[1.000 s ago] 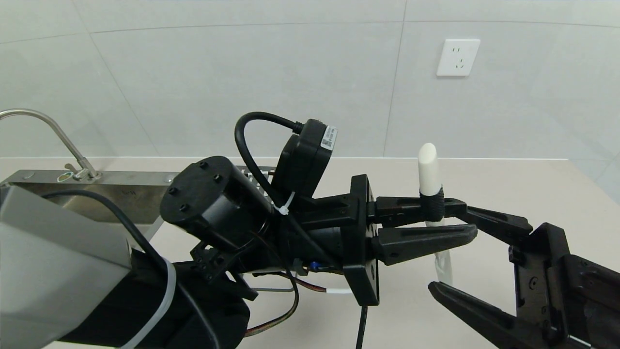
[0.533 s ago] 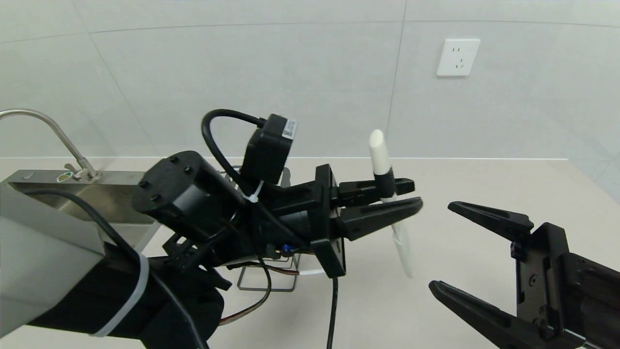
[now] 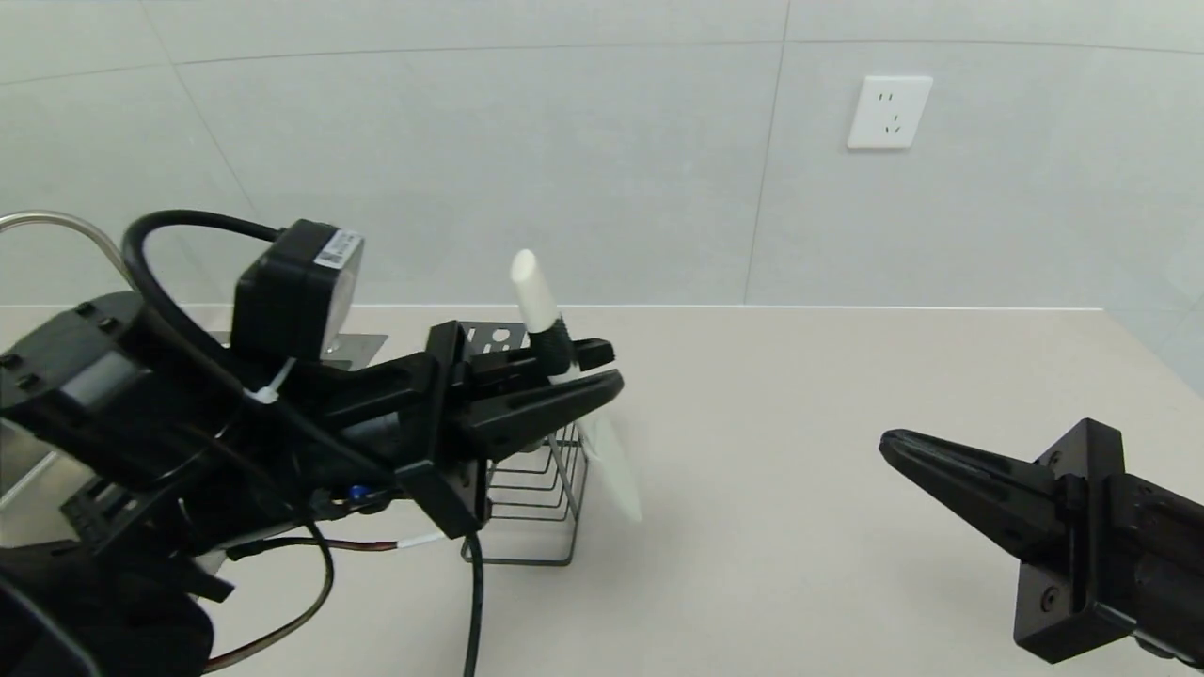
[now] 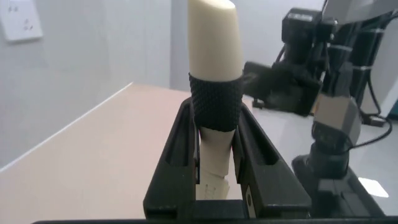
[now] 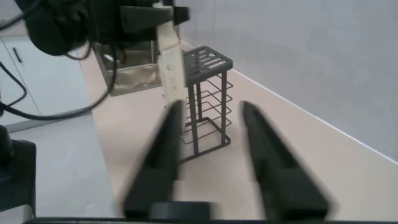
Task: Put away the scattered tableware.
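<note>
left pincer (image 3: pixel 602 369) sits in the left-middle of the head view, clamped shut on a white utensil (image 3: pixel 531 287), gripping it right on the black textured band around the handle. the utensil is tilted: rounded handle end pokes up and leans a bit left, and the flat pale end hangs down toward the lower right. in the left wrist view you can see the band squeezed between the two fingers (image 4: pixel 177 143).

just behind and below it there's a dark wire rack (image 3: pixel 541 489) standing on the beige counter (image 3: pixel 800 423). the flat end of the utensil overlaps the rack's right edge in the head view, but i can't tell if it's touching or hanging in front.

right pincer (image 5: pixel 211 115) is at the lower right of the head view, well apart from the utensil, holding nothing. its own wrist view shows the fingers closing, with the rack in between them farther off.

white wall socket (image 3: pixel 889 111) is up on the tiled wall, upper right.
</note>
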You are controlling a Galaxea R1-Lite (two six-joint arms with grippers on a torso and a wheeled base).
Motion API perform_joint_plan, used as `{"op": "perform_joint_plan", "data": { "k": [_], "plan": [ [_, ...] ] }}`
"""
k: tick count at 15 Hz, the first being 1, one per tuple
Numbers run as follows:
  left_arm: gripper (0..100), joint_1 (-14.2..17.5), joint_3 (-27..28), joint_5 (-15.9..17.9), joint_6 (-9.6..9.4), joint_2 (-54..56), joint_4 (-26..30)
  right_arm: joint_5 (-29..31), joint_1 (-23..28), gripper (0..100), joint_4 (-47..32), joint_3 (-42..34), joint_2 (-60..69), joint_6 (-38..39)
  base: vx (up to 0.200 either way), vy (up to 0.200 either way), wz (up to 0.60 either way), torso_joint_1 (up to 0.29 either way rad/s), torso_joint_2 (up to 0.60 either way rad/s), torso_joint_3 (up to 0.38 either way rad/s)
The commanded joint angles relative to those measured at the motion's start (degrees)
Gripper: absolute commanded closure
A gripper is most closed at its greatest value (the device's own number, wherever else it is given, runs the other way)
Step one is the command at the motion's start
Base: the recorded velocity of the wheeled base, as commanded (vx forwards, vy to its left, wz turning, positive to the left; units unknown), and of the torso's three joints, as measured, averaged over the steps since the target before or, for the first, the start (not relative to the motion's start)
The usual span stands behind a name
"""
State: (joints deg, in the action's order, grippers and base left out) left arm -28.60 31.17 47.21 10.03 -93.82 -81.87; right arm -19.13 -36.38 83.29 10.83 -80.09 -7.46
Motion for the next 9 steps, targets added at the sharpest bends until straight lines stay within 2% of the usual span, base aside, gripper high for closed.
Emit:
{"op": "perform_joint_plan", "data": {
  "k": [1, 2, 4, 7, 9],
  "plan": [
    [100, 3.81, -2.52, -0.02, -0.36, 6.10, 1.10, -0.03, 2.63, 100, -0.14, -0.54, 2.31, -0.01, 0.000, 0.000, 0.00, 0.000, 0.00, 0.000],
    [100, 7.42, -3.40, 0.07, -0.36, 8.74, 2.24, -0.03, 5.44, 100, -0.67, -2.74, 6.09, -0.01, 0.000, 0.000, 0.00, 0.000, 0.00, 0.000],
    [100, 9.97, -4.28, 0.07, -0.36, 11.29, 2.68, -0.03, 12.03, 100, -0.93, -5.73, 11.89, -0.36, 0.000, 0.000, 0.00, 0.000, 0.00, 0.000],
    [100, 9.97, -5.51, 0.07, -0.45, 13.66, 2.77, -0.03, 22.14, 100, -1.46, -9.07, 21.38, -0.54, 0.000, 0.000, 0.00, 0.000, 0.00, 0.000],
    [100, 9.97, -5.60, 0.07, -0.45, 14.28, 2.77, -0.03, 29.61, 100, -6.29, -10.83, 30.96, -0.19, 0.000, 0.000, 0.00, 0.000, 0.00, 0.000]
  ]
}}
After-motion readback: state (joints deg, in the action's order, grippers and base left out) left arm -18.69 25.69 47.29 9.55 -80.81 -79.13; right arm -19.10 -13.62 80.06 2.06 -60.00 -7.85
